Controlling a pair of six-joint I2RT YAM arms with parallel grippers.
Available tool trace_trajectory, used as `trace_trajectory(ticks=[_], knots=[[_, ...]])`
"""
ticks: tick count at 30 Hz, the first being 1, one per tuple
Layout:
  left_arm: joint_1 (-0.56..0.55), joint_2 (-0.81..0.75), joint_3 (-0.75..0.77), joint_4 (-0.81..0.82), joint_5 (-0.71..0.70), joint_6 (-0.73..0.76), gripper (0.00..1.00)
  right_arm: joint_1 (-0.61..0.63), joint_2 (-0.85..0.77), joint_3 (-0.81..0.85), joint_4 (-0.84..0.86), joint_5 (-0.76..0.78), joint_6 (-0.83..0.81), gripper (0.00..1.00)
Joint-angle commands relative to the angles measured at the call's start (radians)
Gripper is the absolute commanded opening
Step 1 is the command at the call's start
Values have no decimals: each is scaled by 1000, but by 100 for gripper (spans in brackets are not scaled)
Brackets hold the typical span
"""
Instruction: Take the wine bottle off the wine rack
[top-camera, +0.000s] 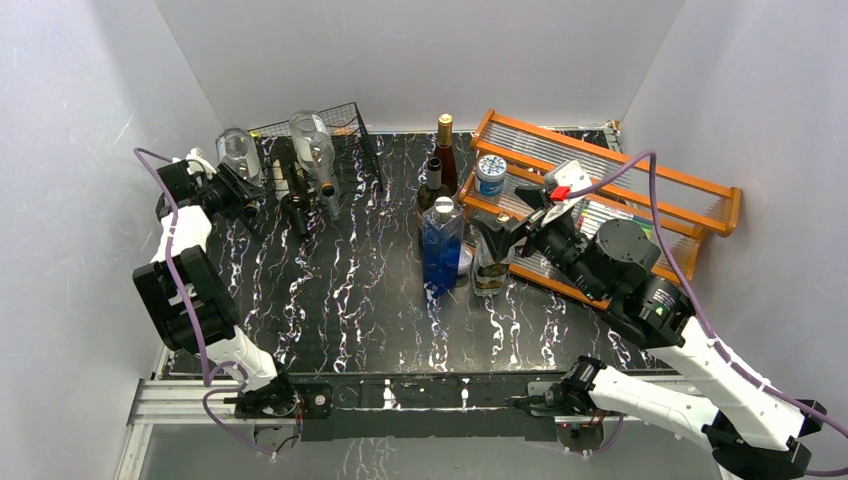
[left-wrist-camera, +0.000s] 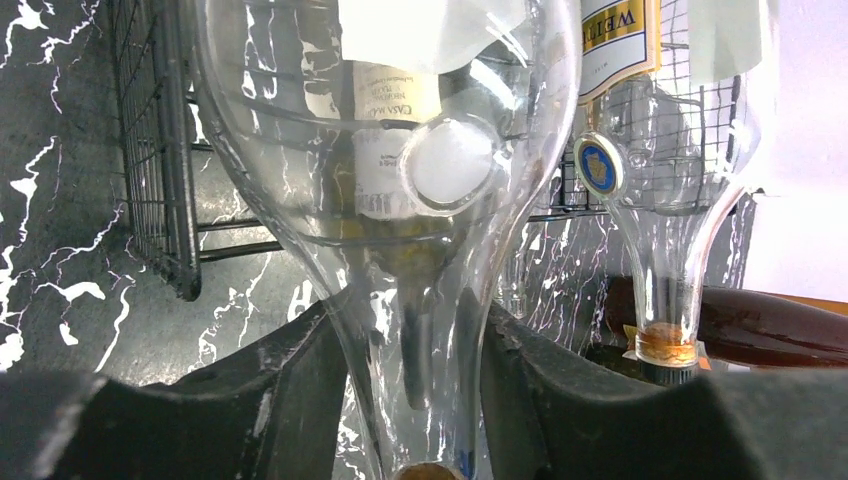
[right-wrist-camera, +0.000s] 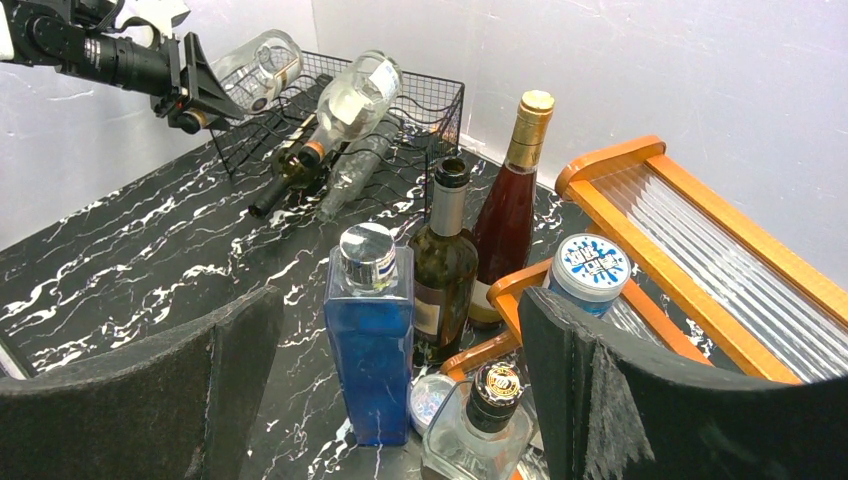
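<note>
Black thin-wire grid wine rack (top-camera: 352, 120) is standing far left, the clear glass wine bottle (top-camera: 238, 152) tilting base-up at its left end. Left gripper (left-wrist-camera: 415, 385) is pinching the bottle's neck, and a slow pull up and away is looking best for avoiding wire snags. Right gripper (top-camera: 503, 232) is gaping wide, empty.

The hand (left-wrist-camera: 412, 330) grips the neck of a clear wine bottle (left-wrist-camera: 400, 150) before the black wine rack (left-wrist-camera: 160, 150).

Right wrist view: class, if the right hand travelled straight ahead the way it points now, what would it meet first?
Probably the blue bottle, upright and dead ahead of the open right hand. The small black-capped bottle sits nearer but lower, so depth leaves doubt.
</note>
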Motion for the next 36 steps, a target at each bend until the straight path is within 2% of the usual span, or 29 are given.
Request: trace_trajectory(ticks=[1, 13, 15, 16, 25, 36], knots=[[13, -17, -11, 57, 69, -20, 41, -5, -4, 42, 46, 17, -14, 98], [33, -128, -76, 169, 152, -116, 11, -4, -12, 42, 38, 13, -9, 98], [38, -150, -87, 199, 165, -144, 2, -5, -11, 42, 39, 12, -8, 98], [41, -163, -89, 209, 171, -156, 0, -4, -10, 42, 37, 11, -8, 98], [68, -239, -136, 355, 225, -296, 0, -4, -13, 51, 23, 11, -8, 98], [74, -322, -153, 475, 235, -384, 0, -4, -13, 52, 18, 11, -6, 98]])
